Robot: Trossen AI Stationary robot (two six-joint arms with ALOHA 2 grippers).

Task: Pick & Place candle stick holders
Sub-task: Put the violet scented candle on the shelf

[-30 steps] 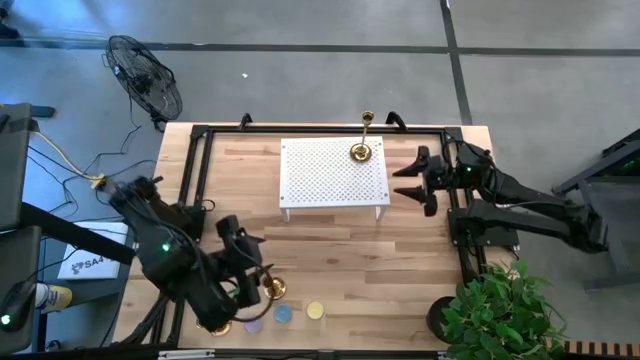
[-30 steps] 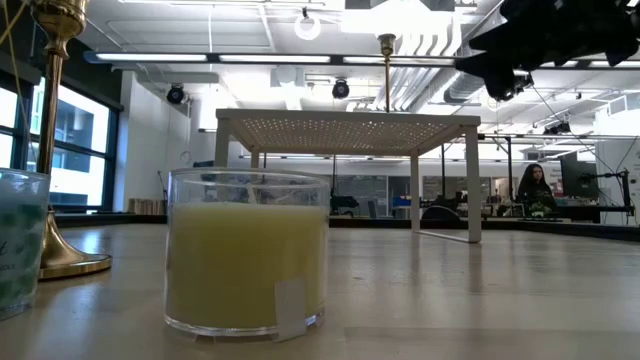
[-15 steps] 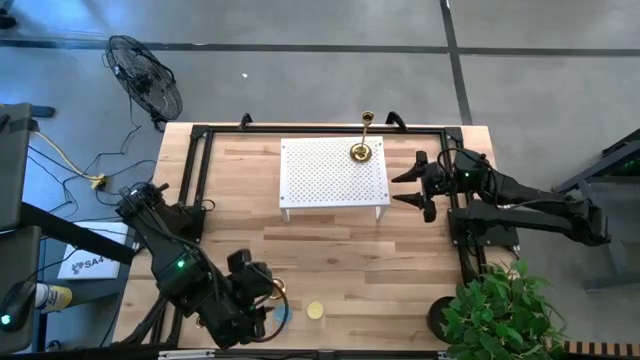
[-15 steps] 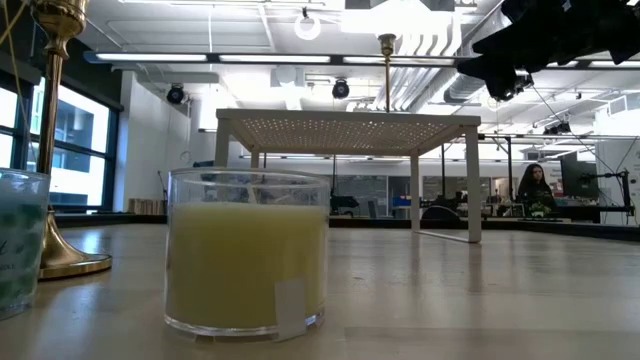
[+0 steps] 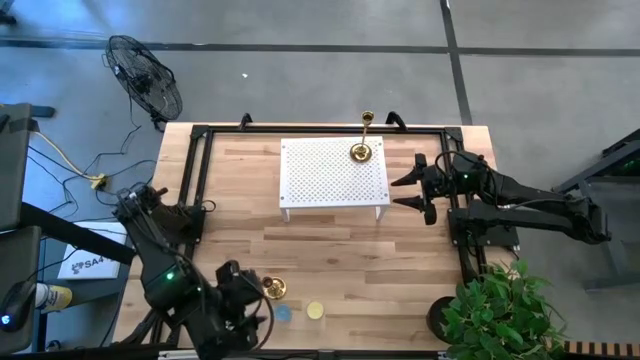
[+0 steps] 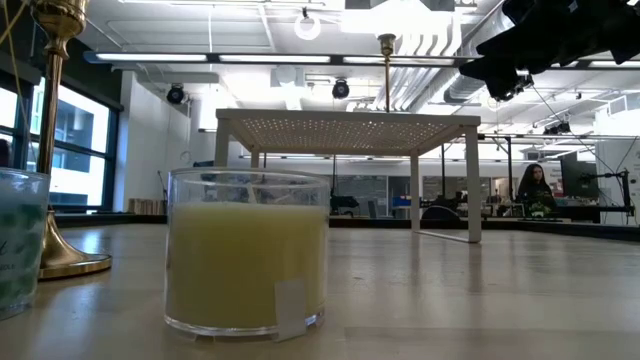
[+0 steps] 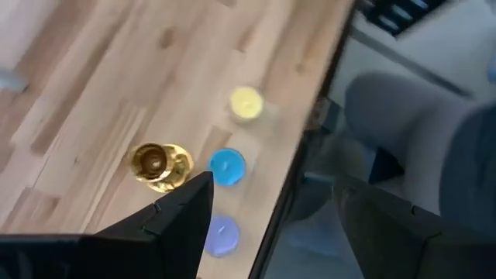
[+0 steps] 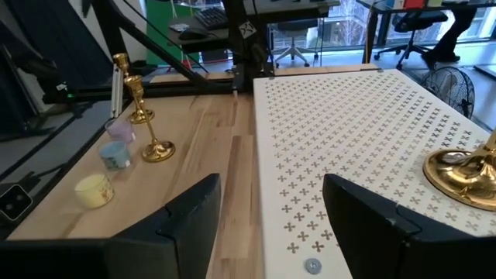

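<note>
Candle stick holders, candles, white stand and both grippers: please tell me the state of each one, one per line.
Tall candle stick holder: upright on the white stand.
Candle stick holder near the table's front edge: upright on the wood, not held.
Third candle stick holder, also near the front edge: upright on the wood, not held.
White stand: upright on its legs.
Yellow candle: unlit, upright.
Blue candle: unlit, upright.
Purple candle: unlit.
Left gripper: open, empty, above the candles.
Right gripper: open, empty, beside the stand.

Three brass candle stick holders, all upright on flared round bases. The tall slim one (image 5: pixel 362 150) stands on the far right corner of the white perforated stand (image 5: pixel 320 175). The second holder (image 5: pixel 272 288) stands on the bare wood well in front of that stand, toward its left leg, shiny and gold.
</note>
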